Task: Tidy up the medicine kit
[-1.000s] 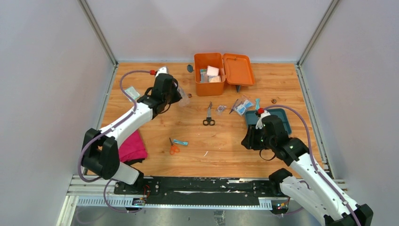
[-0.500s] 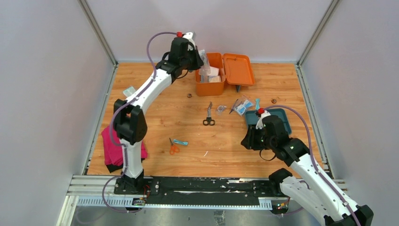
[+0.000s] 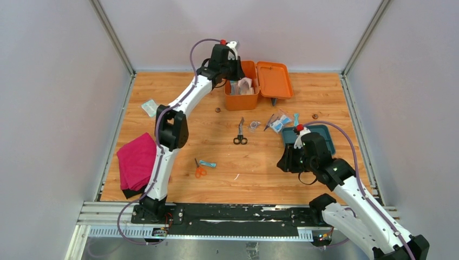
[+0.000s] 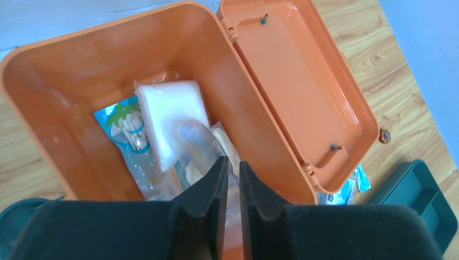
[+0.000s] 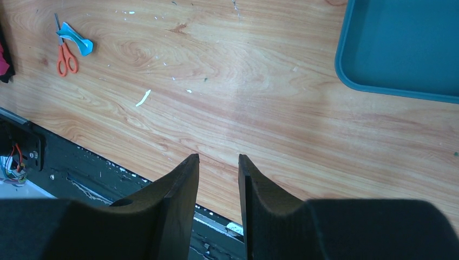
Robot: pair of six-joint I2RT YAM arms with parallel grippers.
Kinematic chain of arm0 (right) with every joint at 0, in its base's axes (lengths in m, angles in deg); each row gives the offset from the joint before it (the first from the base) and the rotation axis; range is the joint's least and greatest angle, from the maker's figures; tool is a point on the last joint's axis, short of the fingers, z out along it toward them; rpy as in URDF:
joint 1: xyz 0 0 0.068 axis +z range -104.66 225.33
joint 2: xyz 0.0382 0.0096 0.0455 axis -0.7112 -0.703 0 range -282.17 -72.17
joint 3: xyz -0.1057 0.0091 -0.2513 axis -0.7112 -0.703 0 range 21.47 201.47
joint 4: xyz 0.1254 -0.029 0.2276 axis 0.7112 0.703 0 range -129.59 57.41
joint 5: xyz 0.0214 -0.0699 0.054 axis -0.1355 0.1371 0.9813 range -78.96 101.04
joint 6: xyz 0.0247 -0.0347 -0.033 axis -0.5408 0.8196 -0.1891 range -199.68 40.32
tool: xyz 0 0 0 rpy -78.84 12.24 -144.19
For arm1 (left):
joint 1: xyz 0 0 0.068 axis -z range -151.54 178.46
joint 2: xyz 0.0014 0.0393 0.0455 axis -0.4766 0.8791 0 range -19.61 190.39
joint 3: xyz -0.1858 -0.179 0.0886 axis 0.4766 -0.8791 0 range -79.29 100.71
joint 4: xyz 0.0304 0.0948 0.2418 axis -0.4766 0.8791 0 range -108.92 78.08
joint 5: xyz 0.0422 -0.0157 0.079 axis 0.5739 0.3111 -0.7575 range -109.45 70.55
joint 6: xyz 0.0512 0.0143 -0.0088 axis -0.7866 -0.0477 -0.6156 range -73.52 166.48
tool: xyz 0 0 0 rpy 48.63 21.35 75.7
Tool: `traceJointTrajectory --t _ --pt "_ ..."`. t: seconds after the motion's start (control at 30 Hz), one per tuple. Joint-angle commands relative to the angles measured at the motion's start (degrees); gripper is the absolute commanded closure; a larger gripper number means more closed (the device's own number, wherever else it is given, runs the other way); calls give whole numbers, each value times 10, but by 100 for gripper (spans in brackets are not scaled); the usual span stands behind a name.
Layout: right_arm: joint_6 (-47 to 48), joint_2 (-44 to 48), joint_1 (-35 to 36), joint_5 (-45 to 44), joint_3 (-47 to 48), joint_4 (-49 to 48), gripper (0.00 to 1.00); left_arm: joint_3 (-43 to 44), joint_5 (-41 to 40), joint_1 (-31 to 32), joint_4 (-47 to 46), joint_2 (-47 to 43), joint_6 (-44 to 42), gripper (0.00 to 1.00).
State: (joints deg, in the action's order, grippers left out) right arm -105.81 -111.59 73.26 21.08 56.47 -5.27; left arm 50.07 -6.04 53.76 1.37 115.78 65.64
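Over medicine kit (image 4: pixel 81 70), left gripper (image 4: pixel 230 163) releases clear packet (image 4: pixel 196 142), contents blurred; right gripper (image 5: pixel 218 160) parted.

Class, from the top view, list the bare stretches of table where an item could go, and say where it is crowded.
Free: wood between the black scissors and left arm; the strip from the orange scissors to the right gripper. Crowded: packets between the medicine kit and teal tray; the left gripper releases a clear packet over the kit.
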Motion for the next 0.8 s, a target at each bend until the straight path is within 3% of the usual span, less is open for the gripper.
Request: traceJointTrajectory --t 0.0,0.13,0.3,0.5,0.77 --pt "-3 -1 -3 -1 -4 7 62 39 30 -1 2 29 -5 80" --pt "-8 1 -3 -7 2 8 62 29 28 -1 6 23 -7 69" --pt "-22 13 -2 -49 22 19 62 -16 5 0 27 -57 -9 64" --pt "-55 9 -3 -147 71 44 58 -183 -74 5 28 -264 -8 57" --pt "-52 -104 -5 -208 173 63 48 -447 -128 4 49 -515 -20 55"
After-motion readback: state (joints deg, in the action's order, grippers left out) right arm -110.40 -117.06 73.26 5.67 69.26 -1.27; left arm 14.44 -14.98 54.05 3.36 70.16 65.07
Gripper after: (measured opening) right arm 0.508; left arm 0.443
